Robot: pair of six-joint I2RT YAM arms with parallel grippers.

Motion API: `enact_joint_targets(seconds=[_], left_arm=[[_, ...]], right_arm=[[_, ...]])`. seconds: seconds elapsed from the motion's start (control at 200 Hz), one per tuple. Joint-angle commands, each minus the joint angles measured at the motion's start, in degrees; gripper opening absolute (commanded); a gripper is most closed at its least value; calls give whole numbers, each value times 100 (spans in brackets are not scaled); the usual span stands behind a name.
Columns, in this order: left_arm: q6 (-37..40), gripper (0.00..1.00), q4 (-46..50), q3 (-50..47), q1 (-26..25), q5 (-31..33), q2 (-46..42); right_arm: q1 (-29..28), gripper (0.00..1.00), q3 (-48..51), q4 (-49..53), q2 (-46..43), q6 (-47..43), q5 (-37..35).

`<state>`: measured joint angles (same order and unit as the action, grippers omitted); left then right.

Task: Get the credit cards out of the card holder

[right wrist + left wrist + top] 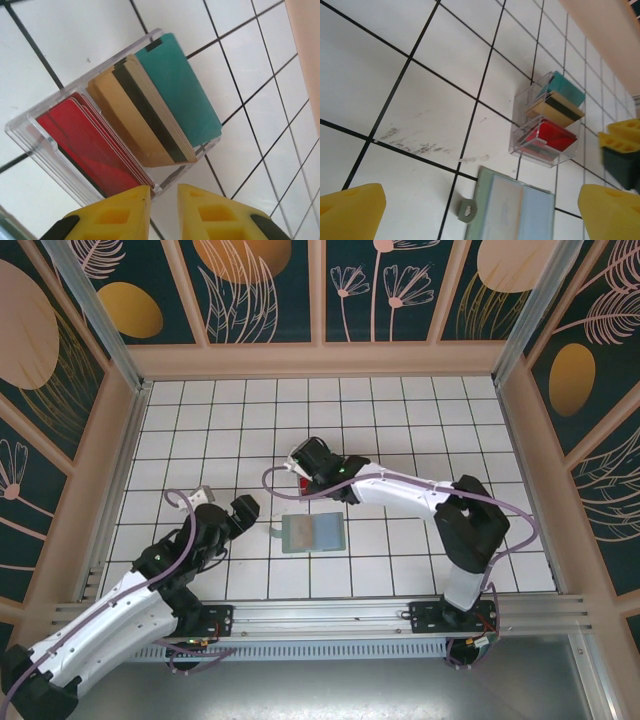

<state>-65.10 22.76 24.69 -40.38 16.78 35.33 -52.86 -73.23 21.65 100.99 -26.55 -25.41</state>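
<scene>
The card holder (312,535) lies open and flat on the tiles, grey-green outside with a light-blue inner half (537,215) and a paler panel beside it. Credit cards stand in a clear tray (30,131): red ones (90,145), tan ones (130,115) and a teal one (180,85). My right gripper (164,192) hovers over the tray's corner, its jaws a small gap apart with nothing between them. My left gripper (480,220) is wide open just left of the card holder (515,210), holding nothing.
A small grey-green tab (466,210) sticks out from the card holder's left edge. The tray (530,95) sits one tile behind the holder, under the right gripper (300,468). Wooden walls enclose the white tiled floor, and the left gripper (248,510) is raised beside the holder.
</scene>
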Motion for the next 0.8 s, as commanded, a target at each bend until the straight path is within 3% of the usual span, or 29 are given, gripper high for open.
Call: enact_joint_targets(seconds=[0.0,0.27,0.445,0.796], left_arm=[[197,99,-75,193,46,-81,199],[221,96,-527,299,44,-550,888],[322,92,-778,439,48,-946,1437],[248,84,-1391,319,17,-1925,2232]], right_arm=[[13,23,149,192,-590,1598,110],[-83,30,747,480,-1275,4168,370],[-84,35,1657,92,-1895,5557,902],[-110,34,3032,-765,-2257,6597,1956]])
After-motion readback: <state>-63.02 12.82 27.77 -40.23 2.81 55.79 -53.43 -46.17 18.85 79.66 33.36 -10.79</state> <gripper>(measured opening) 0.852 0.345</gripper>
